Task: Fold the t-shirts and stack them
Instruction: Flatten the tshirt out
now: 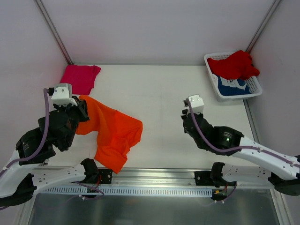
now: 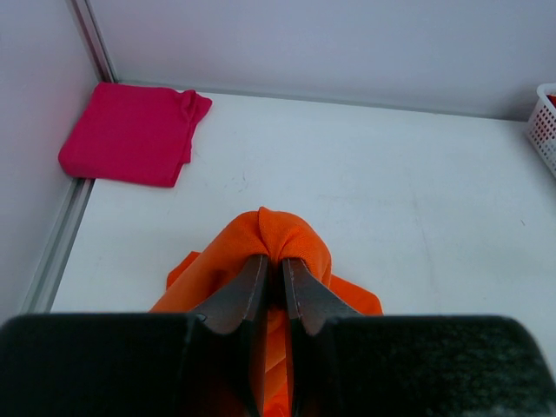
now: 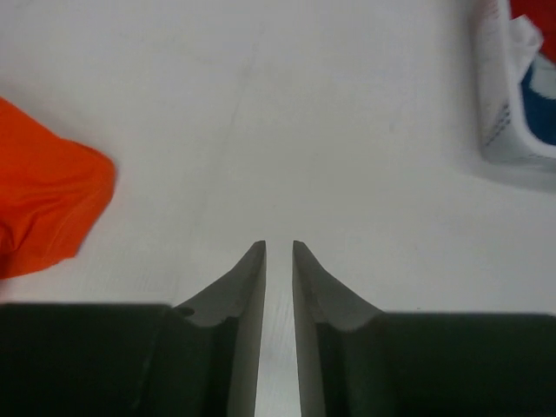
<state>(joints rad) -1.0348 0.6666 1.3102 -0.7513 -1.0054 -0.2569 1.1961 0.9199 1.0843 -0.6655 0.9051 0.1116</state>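
The orange t-shirt (image 1: 115,133) lies crumpled at the front left of the table. My left gripper (image 1: 83,110) is shut on a bunched fold at its upper left edge; the left wrist view shows the cloth (image 2: 295,234) pinched between the jaws (image 2: 274,261). The magenta-pink t-shirt (image 1: 80,77) lies folded in the back left corner, also in the left wrist view (image 2: 130,135). The red t-shirt (image 1: 234,64) and the blue t-shirt (image 1: 233,86) sit in the basket. My right gripper (image 1: 184,117) hovers over bare table, its jaws nearly together and empty (image 3: 278,248). The orange t-shirt's edge (image 3: 43,200) is to its left.
The white lattice basket (image 1: 255,91) stands at the back right against the wall, and its corner shows in the right wrist view (image 3: 504,130). White walls enclose the table on three sides. A metal rail runs along the near edge.
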